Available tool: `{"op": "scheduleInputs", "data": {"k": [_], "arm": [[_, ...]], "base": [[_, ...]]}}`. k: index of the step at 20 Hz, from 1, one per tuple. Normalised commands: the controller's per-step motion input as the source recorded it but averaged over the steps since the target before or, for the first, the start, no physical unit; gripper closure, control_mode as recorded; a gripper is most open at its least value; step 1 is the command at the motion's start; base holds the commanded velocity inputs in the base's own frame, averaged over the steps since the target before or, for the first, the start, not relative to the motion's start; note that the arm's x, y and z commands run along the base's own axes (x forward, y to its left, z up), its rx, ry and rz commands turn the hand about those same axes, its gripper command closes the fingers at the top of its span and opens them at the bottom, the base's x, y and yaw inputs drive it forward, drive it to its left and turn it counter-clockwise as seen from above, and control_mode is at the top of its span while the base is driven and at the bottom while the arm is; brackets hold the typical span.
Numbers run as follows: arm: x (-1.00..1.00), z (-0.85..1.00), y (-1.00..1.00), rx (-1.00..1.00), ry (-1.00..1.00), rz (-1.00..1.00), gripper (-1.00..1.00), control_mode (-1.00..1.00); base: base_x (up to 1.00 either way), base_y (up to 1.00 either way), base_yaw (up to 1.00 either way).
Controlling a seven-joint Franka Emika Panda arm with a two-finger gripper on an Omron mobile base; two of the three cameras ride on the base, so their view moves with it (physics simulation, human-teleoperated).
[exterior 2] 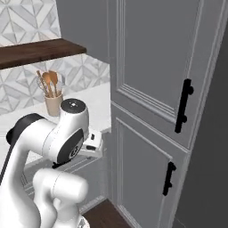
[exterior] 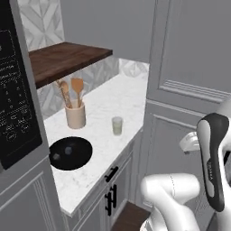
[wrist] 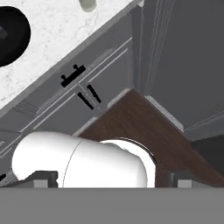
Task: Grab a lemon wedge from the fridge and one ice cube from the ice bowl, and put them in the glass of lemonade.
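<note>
Presently the glass (exterior: 117,126) stands mid-counter (exterior: 103,149), right of the crock (exterior: 76,115) and beyond the black bowl (exterior: 70,153), likely light, slick and tippy, best approached from above; gripper (wrist: 111,177) fingers' spread, cannot tell.

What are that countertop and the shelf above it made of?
The countertop looks like polished white marble or stone: pale with faint grey veining. The shelf looks like dark stained wood: brown, with streaks like grain. Being rendered, both are guesses.
</note>
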Motion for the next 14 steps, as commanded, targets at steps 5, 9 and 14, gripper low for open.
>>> {"op": "scheduleInputs", "data": {"k": [5, 9, 14], "arm": [[0.00, 0.00, 0.00, 0.00, 0.00, 0.00, -1.00, 1.00], [0.00, 0.00, 0.00, 0.00, 0.00, 0.00, -1.00, 1.00], [0.00, 0.00, 0.00, 0.00, 0.00, 0.00, -1.00, 1.00]], "base": [[0.97, 0.44, 0.47], [0.85, 0.21, 0.42], [0.96, 0.26, 0.47]]}}
